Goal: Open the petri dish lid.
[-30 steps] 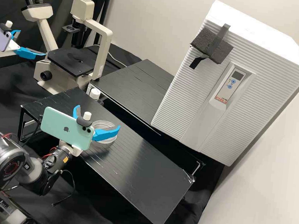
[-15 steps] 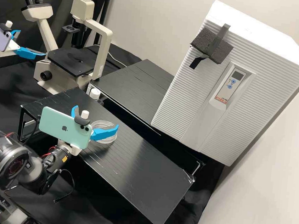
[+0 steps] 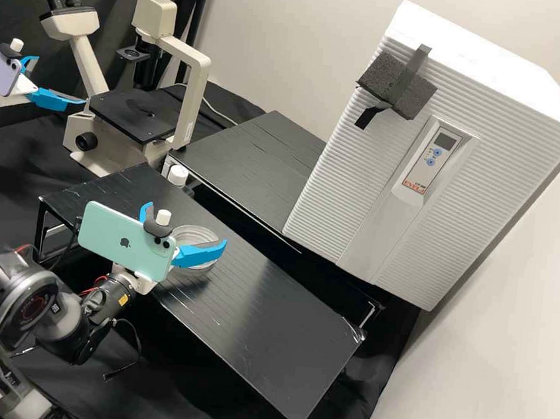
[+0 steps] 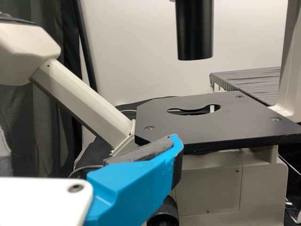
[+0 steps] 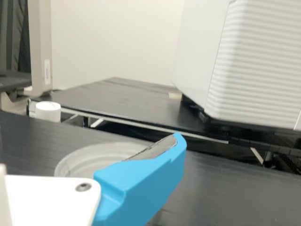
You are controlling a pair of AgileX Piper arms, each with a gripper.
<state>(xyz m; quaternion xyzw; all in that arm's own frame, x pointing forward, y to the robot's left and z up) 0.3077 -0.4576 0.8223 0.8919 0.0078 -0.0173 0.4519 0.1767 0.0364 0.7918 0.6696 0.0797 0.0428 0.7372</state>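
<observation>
My right gripper (image 3: 185, 225), fingers spread and pinching nothing, drew back slightly, then returned toward the petri dish (image 3: 191, 233). The dish has not shifted; it lies flat on the black stand (image 3: 269, 315). Contact cannot be confirmed. Judgement: alignment stage; opening remains pending. Farther off, my left gripper (image 3: 60, 81), also spread, has held position beside the microscope (image 3: 191, 107).

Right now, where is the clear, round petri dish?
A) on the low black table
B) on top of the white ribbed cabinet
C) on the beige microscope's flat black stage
A: the petri dish lies on the low black table, by the open, blue-fingered right pincer.
</observation>
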